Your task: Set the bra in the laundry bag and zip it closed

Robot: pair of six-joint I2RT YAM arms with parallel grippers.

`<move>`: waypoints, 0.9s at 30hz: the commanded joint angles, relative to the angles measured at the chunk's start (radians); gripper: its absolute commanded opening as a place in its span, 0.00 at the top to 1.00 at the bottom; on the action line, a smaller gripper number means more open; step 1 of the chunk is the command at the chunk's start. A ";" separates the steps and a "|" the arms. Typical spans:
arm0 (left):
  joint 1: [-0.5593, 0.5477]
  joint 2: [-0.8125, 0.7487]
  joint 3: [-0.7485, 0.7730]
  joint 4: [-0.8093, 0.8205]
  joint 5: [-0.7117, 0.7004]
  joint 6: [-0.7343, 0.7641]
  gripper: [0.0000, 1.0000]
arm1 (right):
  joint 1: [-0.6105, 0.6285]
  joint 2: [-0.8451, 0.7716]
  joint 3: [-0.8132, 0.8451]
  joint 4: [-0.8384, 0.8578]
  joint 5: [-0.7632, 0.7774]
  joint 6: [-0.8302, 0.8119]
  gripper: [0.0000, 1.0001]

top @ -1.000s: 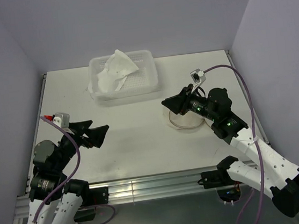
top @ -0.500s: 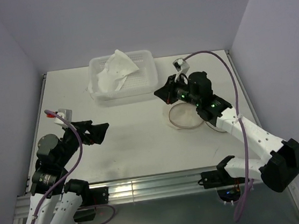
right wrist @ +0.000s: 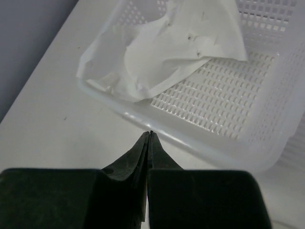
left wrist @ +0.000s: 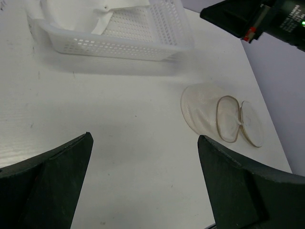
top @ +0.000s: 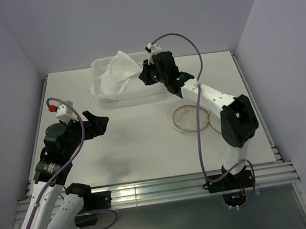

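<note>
The white bra (top: 118, 71) lies crumpled in the left half of the white perforated basket (top: 153, 87), one cup pointing up. My right gripper (top: 145, 79) hovers just over the basket's near rim, shut with nothing between its fingers. In the right wrist view the shut tips (right wrist: 150, 134) point at the rim (right wrist: 205, 145), with the bra (right wrist: 162, 47) beyond. The round beige mesh laundry bag (top: 189, 118) lies flat and unzipped on the table, right of centre. My left gripper (top: 101, 126) stands open and empty above the table's left side. Through its wide jaws (left wrist: 144, 138) the bag (left wrist: 202, 112) shows at the right.
The basket (left wrist: 119, 45) stands at the back middle of the white table (top: 140, 143). Purple walls close in the back and both sides. My right arm stretches diagonally over the laundry bag's right edge. A metal rail runs along the near edge.
My right arm swung from above the laundry bag back and left to the basket's rim, and its jaws shut. My left arm sank and shifted a little, still open.
</note>
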 commanded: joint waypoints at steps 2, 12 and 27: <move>0.004 0.022 0.011 0.097 -0.052 -0.096 0.01 | 0.005 0.158 0.172 -0.006 0.092 -0.068 1.00; 0.004 0.109 0.055 0.080 -0.052 -0.020 0.01 | -0.028 0.534 0.627 -0.146 0.234 -0.110 0.44; 0.004 0.129 0.032 0.097 -0.043 0.028 0.01 | -0.074 0.825 0.985 -0.183 0.244 -0.087 0.37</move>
